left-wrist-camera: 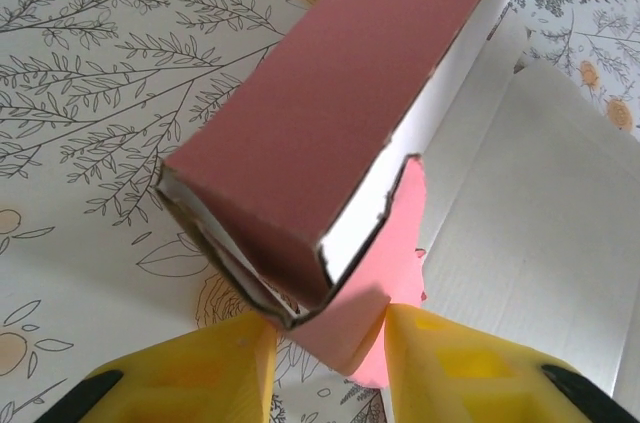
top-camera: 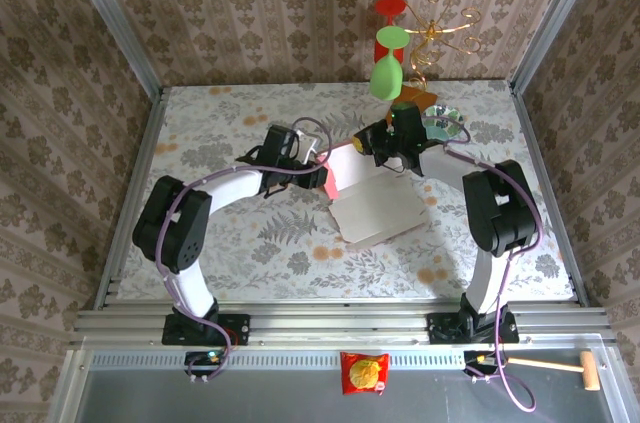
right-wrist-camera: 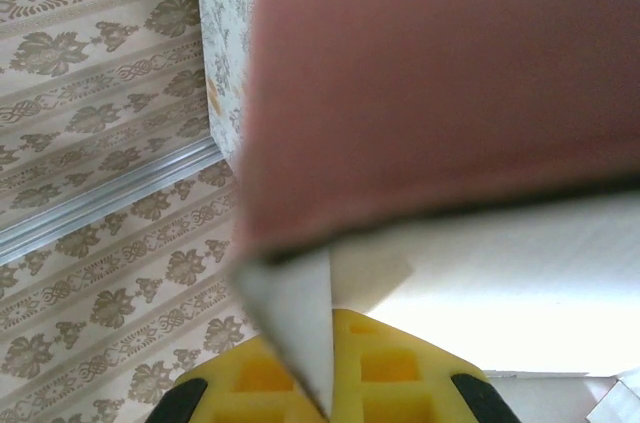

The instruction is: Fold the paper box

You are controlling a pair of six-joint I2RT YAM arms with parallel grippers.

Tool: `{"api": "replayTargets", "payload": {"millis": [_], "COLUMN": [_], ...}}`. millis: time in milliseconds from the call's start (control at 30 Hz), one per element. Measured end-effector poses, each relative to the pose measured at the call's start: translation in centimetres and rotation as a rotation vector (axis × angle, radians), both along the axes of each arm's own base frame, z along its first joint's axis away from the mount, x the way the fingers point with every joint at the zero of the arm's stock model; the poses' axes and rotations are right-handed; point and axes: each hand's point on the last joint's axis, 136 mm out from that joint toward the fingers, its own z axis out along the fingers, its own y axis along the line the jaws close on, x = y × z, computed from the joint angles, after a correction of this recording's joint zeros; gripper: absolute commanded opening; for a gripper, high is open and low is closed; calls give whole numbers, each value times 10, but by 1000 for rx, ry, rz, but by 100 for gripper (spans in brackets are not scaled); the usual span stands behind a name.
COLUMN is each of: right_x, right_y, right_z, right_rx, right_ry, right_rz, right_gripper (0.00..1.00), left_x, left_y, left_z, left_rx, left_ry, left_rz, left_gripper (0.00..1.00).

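Paper box status. The pink thin-cardboard paper box with whitish inside (top-camera: 375,205) lies mid-bench between the two arms, on the flower-patterned bench (top-camera: 230,243). Most of it is flat, a whitish panel spread open toward the front of the bench. Its back edge stands up as a pink wall.

Left jaws: part open. In the left wrist view the paper box (left-wrist-camera: 320,113) wall is turned over into a slim hollow sleeve, pink outside with a white edge showing. A pink tab at its lower end sits between the yellow fingers (left-wrist-camera: 200,378) but is not yet gripped. I judge the jaws are about to close on it to hold the folded wall upright so it cannot spring flat.

Right jaws: in the right wrist view a whitish tab runs down into the gap between the yellow fingers (right-wrist-camera: 400,368), and the pink panel (right-wrist-camera: 450,73) tilts close over the lens. The jaws look pressed onto that tab, but the gap is largely hidden, so I hold this with moderate confidence. Judged purpose: to pin the far end of the same wall so that both ends line up while the fold is set.

Contents: nothing in the box. The sleeve is hollow and empty as far in as I can see, and the open floor panel carries nothing.

Judgement: one wall is formed and the other sides are not yet raised. Risk: the thin card may crease or slip out of a tab-only pinch.
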Motion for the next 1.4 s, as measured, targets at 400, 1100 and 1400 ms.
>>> {"api": "replayTargets", "payload": {"millis": [400, 1100, 1400], "right_x": [-11, -22, -22], "right_y": [-7, -8, -7], "right_z": [6, 20, 20], "right_rx": [56, 135, 137], "right_ry": [-96, -268, -267], "right_rz": [-46, -47, -40], "right_gripper": [0, 0, 0], "left_x": [-4, -12, -14], "left_y": [9, 20, 12], "left_z": [1, -12, -9], "left_rx": [101, 151, 126], "left_ry": [-69, -62, -69], "left_rz": [113, 149, 121], "left_gripper": [36, 30, 28]}}
